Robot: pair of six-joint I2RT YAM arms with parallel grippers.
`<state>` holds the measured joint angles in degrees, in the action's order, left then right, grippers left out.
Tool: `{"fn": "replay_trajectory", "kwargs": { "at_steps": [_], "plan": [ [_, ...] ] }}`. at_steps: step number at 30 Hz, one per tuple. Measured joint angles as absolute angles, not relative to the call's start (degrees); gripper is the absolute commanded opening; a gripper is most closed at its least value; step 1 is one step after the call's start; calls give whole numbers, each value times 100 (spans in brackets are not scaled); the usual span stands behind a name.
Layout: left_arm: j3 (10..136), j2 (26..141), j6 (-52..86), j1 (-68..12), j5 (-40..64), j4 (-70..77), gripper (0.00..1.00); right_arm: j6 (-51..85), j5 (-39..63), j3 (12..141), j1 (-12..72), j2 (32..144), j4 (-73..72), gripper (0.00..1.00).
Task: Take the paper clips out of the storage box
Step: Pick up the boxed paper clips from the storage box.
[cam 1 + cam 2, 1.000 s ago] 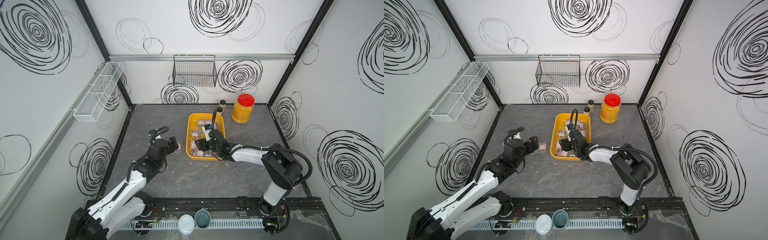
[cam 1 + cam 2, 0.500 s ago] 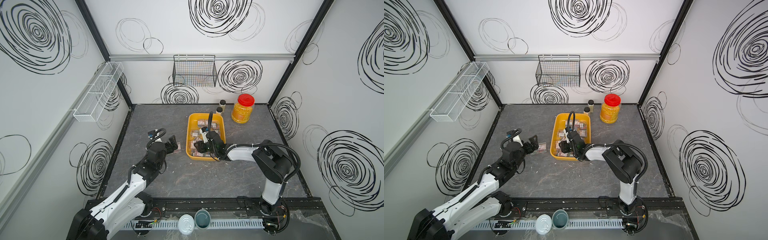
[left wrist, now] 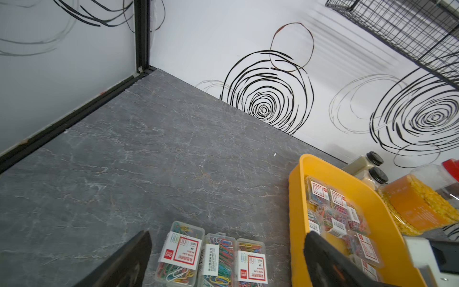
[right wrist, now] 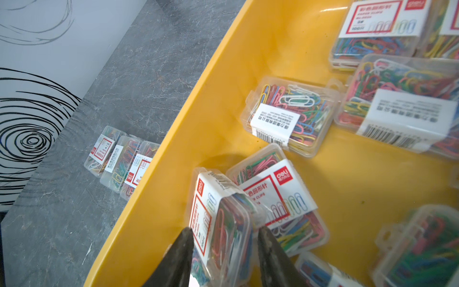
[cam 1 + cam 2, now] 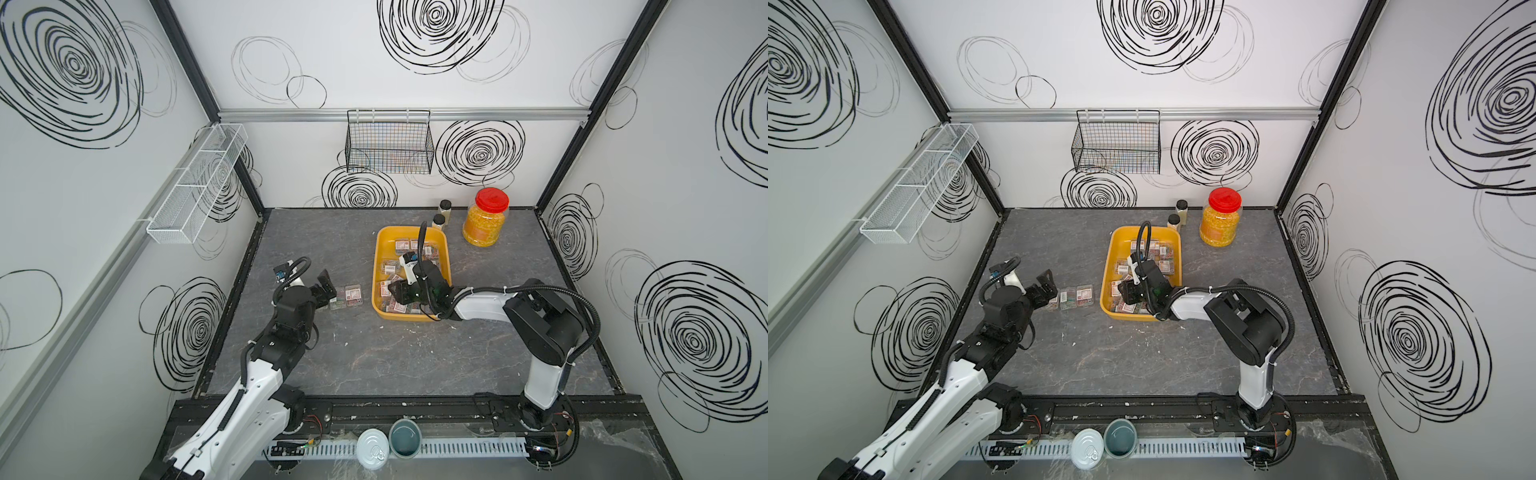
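Glossy plastic storage box [image 4: 273, 37]; clear plastic cases [image 4: 290, 116].

Bright, even, diffuse light in both top views; shadows soft and faint. Wide-angle bowing of wall edges toward corners. Small glare streak on storage box [image 4: 332, 10]. Soft near lens: right gripper [image 4: 224, 231], nearest paper clips [image 4: 218, 198]. Streaky shadow around wire basket [image 3: 397, 24].

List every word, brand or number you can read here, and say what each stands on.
"deli": red label corner of the flat case beside the upright case in the right gripper.
"彩色回形针", "PAPER CLIPS": label of the far case in the storage box.
"PAPER CLIPS", "deli": label of a case on the table.
Barcodes and fine print on back labels: too small to read.
In both top views nothing is readable.
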<state>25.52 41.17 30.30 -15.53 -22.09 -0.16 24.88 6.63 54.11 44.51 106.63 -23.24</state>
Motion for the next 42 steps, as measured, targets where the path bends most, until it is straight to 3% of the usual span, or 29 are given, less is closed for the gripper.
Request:
{"fn": "replay_trajectory", "kwargs": {
  "at_steps": [17, 23, 33, 42],
  "plan": [
    [1546, 3568, 3087, -537, -2123, -143, 99, 2569, 753, 5754, 4331, 11010, -2287, 52],
    [1479, 3428, 3138, -414, -1962, -80, 99, 2598, 834, 5745, 4344, 10973, -2294, 66],
    [1457, 3573, 3159, -338, -1710, 12, 99, 2630, 502, 5826, 4447, 10951, -2038, 72],
    [1455, 3551, 3201, -276, -1651, 23, 99, 2714, 429, 5920, 4449, 10951, -1870, 55]
  ]
}}
